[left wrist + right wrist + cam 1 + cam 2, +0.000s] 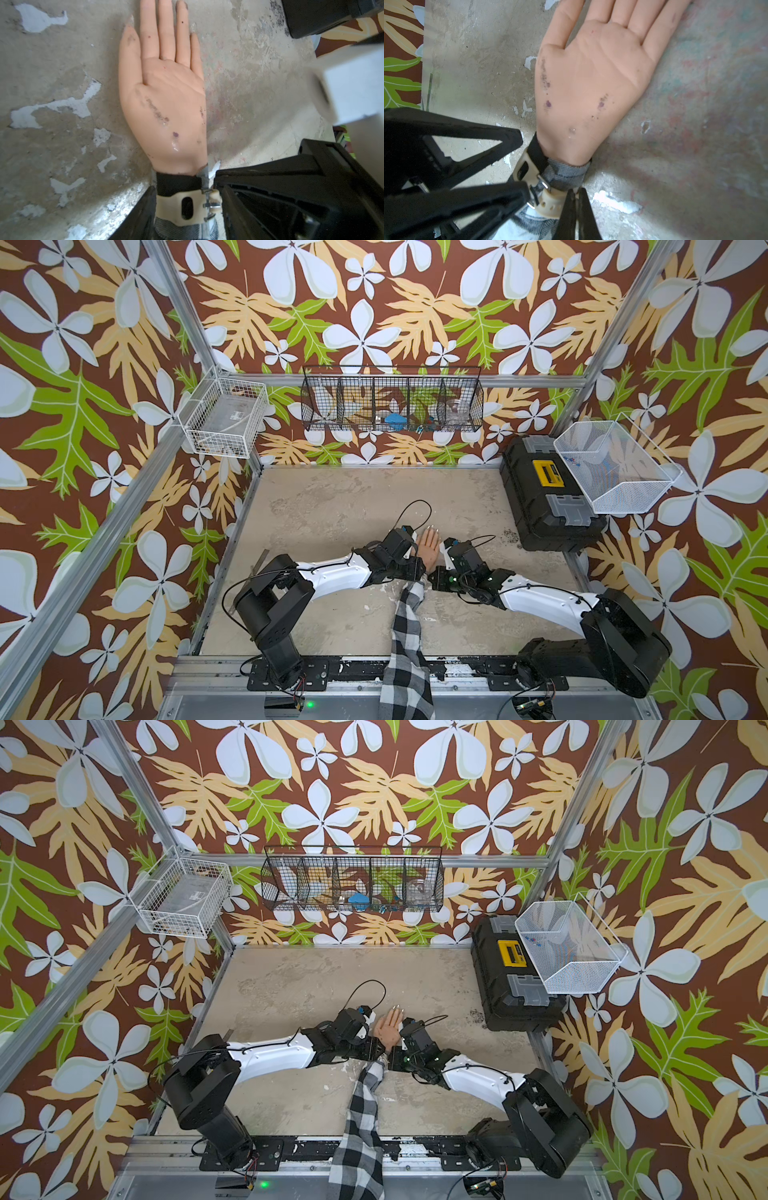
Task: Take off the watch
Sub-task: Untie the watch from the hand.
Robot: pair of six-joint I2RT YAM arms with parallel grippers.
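Note:
A mannequin hand (166, 99) lies palm up on the table, in a plaid sleeve (407, 635). The watch (178, 205) is round its wrist; only the black and cream strap and metal buckle (209, 205) show, the case is hidden. My left gripper (186, 199) straddles the wrist, one finger against the strap and the other against the buckle. My right gripper (576, 192) is shut, with the strap's free end (550, 204) pinched between its tips. In both top views the grippers meet at the wrist (427, 572) (386, 1052).
A black toolbox (544, 497) stands at the table's back right, under a white mesh basket (615, 464). A black wire basket (392, 400) hangs on the back frame, and a white wire basket (226, 418) on the left side frame. Bare table (353, 497) lies beyond the hand.

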